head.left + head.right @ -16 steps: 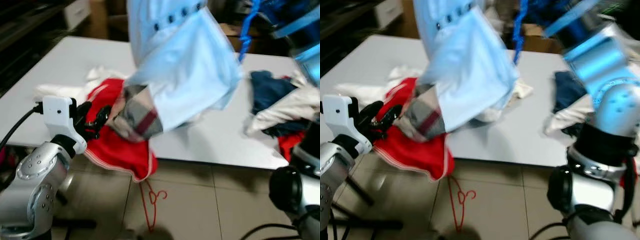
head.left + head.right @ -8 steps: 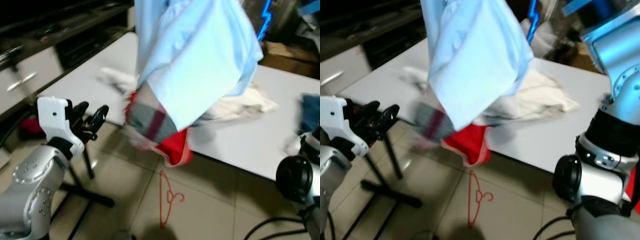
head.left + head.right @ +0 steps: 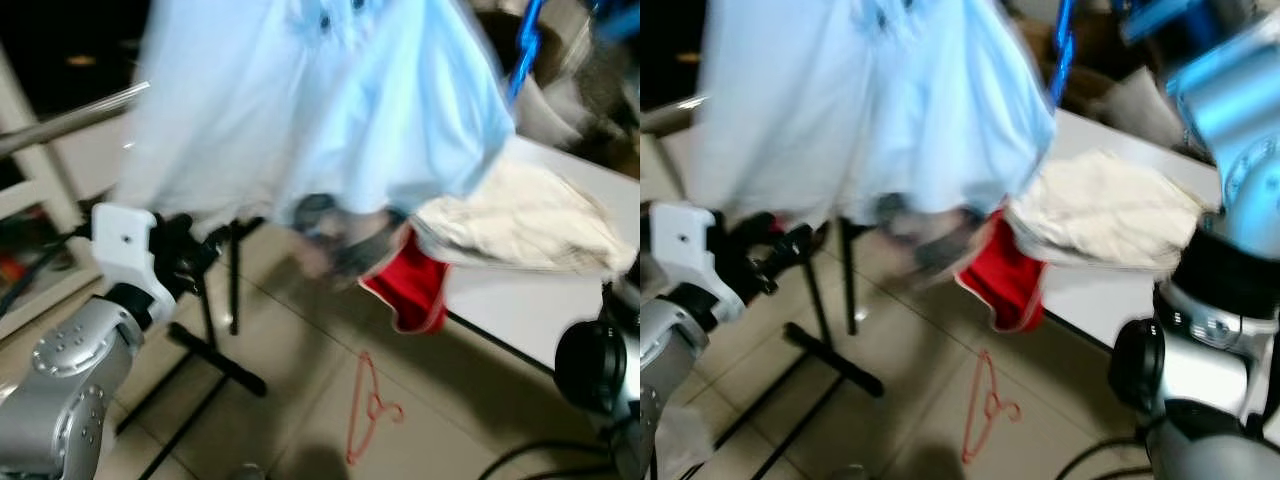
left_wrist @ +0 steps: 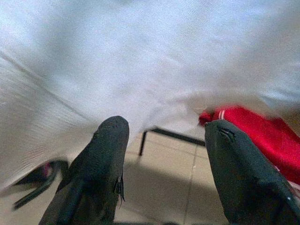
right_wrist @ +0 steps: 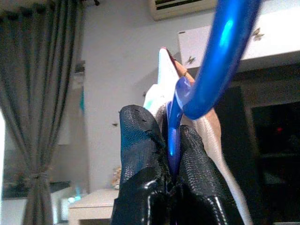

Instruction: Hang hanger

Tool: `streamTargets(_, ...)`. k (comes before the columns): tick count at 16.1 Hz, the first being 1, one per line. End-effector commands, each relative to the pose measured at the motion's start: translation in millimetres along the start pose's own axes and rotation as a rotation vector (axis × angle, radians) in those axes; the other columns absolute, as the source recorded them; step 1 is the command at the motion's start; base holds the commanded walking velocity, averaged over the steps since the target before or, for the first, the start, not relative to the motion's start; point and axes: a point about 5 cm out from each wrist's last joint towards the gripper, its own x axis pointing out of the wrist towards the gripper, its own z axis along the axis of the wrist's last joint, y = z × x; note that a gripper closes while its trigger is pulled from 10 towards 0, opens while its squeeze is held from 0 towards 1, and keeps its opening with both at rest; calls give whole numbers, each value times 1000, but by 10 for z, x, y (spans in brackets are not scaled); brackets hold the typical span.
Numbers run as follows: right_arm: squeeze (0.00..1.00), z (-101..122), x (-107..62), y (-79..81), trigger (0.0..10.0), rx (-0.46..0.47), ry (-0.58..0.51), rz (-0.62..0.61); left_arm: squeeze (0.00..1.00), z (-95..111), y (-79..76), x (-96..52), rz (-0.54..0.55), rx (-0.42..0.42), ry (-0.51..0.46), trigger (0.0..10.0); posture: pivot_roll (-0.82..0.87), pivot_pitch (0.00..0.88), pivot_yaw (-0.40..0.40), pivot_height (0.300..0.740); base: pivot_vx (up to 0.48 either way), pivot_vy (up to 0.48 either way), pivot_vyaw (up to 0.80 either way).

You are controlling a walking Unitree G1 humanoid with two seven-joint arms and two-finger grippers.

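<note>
A light blue shirt hangs on a blue hanger, whose blue hook shows at the top right. My right gripper is shut on the hanger's blue stem, held high. My left gripper is raised at the lower left, just below the shirt's hem. In the left wrist view the left gripper is open with nothing between its fingers; the shirt hangs just beyond them. A pale rack bar crosses the upper left.
A black rack stand rests on the tiled floor ahead. A red wire hanger lies on the floor. At the right, a white table carries a cream garment, and a red garment droops over its edge.
The camera has swung left: the table slid to the right, and the rack bar and stand came into view. The shirt still hangs from my right gripper and swings.
</note>
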Motion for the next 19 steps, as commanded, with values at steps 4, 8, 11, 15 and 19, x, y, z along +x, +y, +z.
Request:
streamTargets(4, 0, -160, -620, 20, 10000, -1, 86, -99, 0, -90, -87, -98, -67, 30, 48, 10000, 11, 0, -83, 740, 0, 0, 759)
streamTargets(8, 0, -942, -1330, 46, 10000, -27, 484, -254, 0, -288, -246, -185, -220, 30, 138, 10000, -1, 0, -59, 740, 0, 0, 763)
streamTargets(11, 0, -1313, -1524, 24, 10000, -86, 644, -344, 0, -383, -291, -211, -243, 34, 173, 10000, -5, 0, -54, 740, 0, 0, 769)
streamTargets(15, 0, -1949, -2002, -78, 10000, -193, 758, -595, 0, -650, -184, -166, -58, 56, 191, 10000, -1, 0, -76, 740, 0, 0, 798)
streamTargets(19, 0, -2152, -2146, -64, 10000, -214, 768, -603, 0, -746, -373, -100, -108, 123, 199, 10000, -6, 0, -74, 740, 0, -332, 800)
